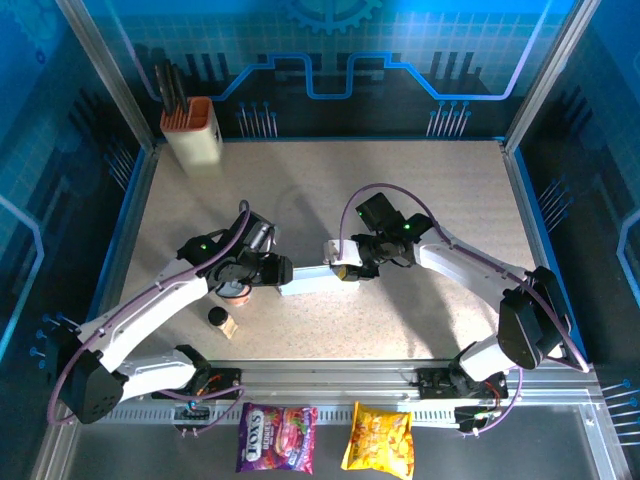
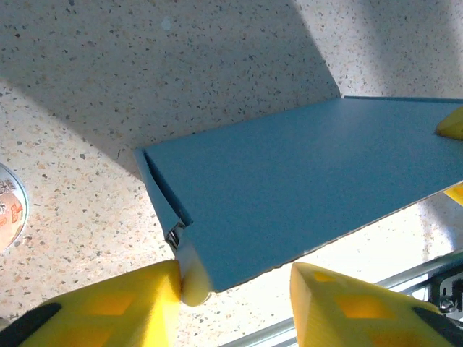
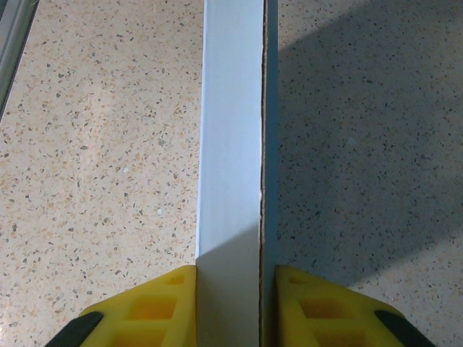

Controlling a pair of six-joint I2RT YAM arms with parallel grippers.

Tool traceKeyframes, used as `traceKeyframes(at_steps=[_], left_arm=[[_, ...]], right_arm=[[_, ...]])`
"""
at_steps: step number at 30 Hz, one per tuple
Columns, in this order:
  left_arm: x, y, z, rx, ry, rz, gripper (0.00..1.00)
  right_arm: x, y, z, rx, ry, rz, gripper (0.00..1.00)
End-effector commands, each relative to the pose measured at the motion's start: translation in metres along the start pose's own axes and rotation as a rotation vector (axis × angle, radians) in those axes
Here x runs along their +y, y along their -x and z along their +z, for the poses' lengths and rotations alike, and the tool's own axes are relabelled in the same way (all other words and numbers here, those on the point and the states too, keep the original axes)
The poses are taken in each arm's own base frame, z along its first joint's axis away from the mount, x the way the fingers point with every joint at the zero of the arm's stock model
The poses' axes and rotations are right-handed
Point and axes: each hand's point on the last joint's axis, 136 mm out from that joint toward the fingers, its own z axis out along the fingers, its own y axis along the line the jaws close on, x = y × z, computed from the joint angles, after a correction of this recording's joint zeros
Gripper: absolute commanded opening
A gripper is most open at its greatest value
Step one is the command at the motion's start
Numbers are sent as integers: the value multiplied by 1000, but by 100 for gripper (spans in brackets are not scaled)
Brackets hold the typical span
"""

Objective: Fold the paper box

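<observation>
**Item 1, left gripper (image 1: 266,270).** It sits at the left end of the paper box (image 1: 312,278) with its jaws partly open and nothing clamped. In the left wrist view one finger (image 2: 123,307) touches the box's near corner, and the other stands just clear of the lower edge. Hazard: closing from here may catch only the corner. That would likely crush the thin card or push the box sideways.

**Item 2, round tub (image 1: 235,292).** It stands on the surface just beside the left gripper, with a small dark-capped bottle (image 1: 219,319) near it. Hazard: a low sweep of the left arm could knock either one over.

**Item 3, paper box.** It lies mid-surface, bridged between the two grippers, and seems to be lifted clear of the surface. Hazard: if the arms pull apart or twist against each other, a crease could tear. If they press together, the long panel could buckle away from its fold lines.

**Item 4, right gripper (image 3: 230,296).** It is partly open around the box's right end, with one finger (image 3: 148,307) on each side of a narrow white panel. Hazard: a hold here would be slim and close to the edge, so a sideways push from the left could slide the card out of it.
</observation>
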Motion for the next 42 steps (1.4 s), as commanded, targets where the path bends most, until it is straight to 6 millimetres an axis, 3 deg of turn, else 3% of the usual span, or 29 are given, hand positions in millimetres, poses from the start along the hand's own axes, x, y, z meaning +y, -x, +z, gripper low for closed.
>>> traceKeyframes(at_steps=[1,13,19,23,27,35,42], left_arm=[[-10,3,-1,8,-51,-37,41],[-9,3,-2,10,-40,-51,21],[2,-1,-1,20,10,-50,28],[6,3,-7,-19,29,-49,40],[6,8,-13,-50,30,-46,42],[-7,24,-24,-110,-7,-36,35],[-2,24,-17,-89,28,-23,25]], right_arm=[[-2,-10,1,29,16,48,26],[-2,-10,1,29,16,51,25],[-2,-10,2,31,19,53,24],[-2,-11,1,34,18,54,24],[-1,-11,2,36,20,56,24],[-2,-11,2,38,20,57,23],[-2,-12,2,43,21,62,22]])
